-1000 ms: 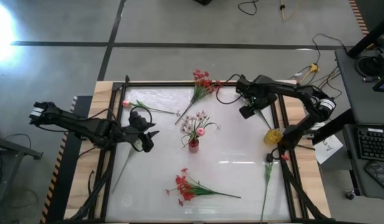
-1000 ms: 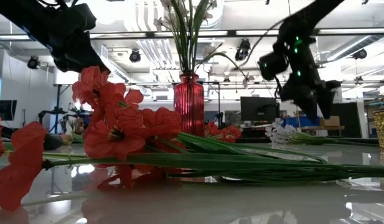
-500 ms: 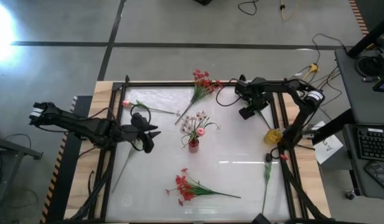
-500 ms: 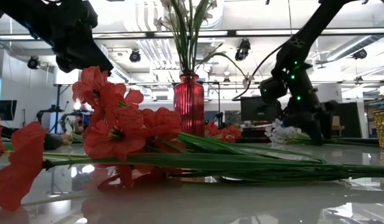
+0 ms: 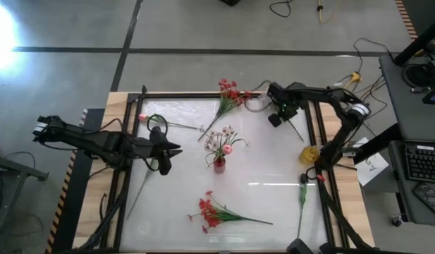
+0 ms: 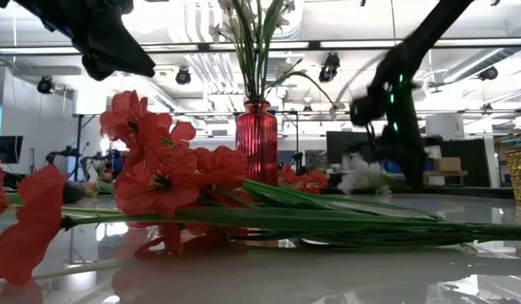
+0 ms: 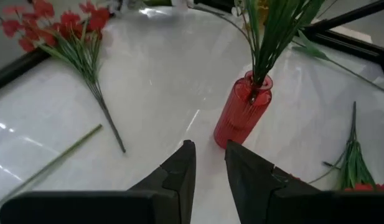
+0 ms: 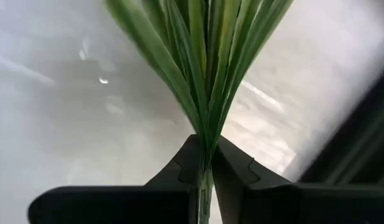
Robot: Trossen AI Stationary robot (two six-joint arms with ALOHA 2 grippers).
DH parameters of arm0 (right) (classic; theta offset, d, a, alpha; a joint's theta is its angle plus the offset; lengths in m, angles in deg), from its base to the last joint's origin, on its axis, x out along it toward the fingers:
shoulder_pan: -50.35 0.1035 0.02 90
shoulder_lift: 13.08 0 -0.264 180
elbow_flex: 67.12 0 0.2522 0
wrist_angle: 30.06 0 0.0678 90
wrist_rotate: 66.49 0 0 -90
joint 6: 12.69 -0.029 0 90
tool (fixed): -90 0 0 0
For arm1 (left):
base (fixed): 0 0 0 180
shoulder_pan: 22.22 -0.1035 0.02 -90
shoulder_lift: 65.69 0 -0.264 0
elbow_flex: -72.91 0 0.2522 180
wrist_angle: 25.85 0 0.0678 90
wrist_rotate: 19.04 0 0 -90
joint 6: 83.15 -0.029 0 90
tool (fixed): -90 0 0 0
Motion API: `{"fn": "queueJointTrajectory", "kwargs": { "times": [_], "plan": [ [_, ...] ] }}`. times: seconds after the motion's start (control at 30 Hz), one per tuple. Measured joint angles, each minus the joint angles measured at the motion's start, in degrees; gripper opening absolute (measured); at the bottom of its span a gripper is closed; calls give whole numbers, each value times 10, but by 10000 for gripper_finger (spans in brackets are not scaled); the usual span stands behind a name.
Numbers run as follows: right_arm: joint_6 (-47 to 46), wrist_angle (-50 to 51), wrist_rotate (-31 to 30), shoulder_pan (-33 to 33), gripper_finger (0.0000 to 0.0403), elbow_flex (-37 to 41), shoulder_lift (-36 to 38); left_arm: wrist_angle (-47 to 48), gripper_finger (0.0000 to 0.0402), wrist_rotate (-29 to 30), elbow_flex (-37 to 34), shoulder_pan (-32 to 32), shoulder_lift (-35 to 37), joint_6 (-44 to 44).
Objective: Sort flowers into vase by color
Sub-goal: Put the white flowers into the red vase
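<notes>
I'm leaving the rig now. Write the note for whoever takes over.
Right gripper: shut on a white spray's green stalks at the table's far right.
Left gripper: empty, fingers slightly apart, hovering left of the red vase.
Done: red vase holds some stems.
Left: red spray at the far edge, red spray at the near edge, pink bud far left, another stem near right. Yellow vase looks empty.

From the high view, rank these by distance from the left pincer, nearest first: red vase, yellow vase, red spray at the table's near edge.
Left pincer sits at the table's left-middle.
1. Red vase, table centre, to the pincer's right.
2. Red spray, near edge, lying flat.
3. Yellow vase, by the right rail, far across.
</notes>
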Motion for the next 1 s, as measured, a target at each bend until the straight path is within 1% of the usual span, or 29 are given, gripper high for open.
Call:
{"fn": "queueJointTrajectory", "kwargs": {
  "times": [0.07,0.13,0.23,0.33,0.43,0.5,0.57,0.67,0.7,0.83,0.93,1.0],
  "plan": [
    [-17,-4,13,13,18,-10,34,0,75,5,2,0,3,-11],
    [-41,-29,27,27,17,-16,72,-7,75,25,1,0,6,-15],
    [-83,-97,56,60,17,-17,142,-47,75,37,-15,0,6,-16],
    [-106,-172,70,124,16,-3,203,-80,75,19,-31,0,-7,-18],
    [-111,-260,69,207,15,14,254,-112,75,-4,-47,0,-23,-16],
    [-117,-305,40,271,15,24,277,-126,75,-14,-56,0,-37,-9],
    [-120,-335,-17,336,15,31,292,-144,75,-22,-56,0,-54,-7],
    [-117,-354,-106,432,15,33,303,-168,75,-34,-56,0,-78,-6],
    [-117,-356,-126,459,15,33,305,-177,75,-34,-56,0,-86,-7],
    [-133,-369,-163,550,17,33,298,-219,75,-44,-56,0,-118,-12],
    [-152,-416,-188,603,21,33,287,-241,75,-64,-56,0,-139,-13],
    [-148,-465,-218,635,21,33,274,-253,75,-77,-56,0,-150,-11]
  ]
}}
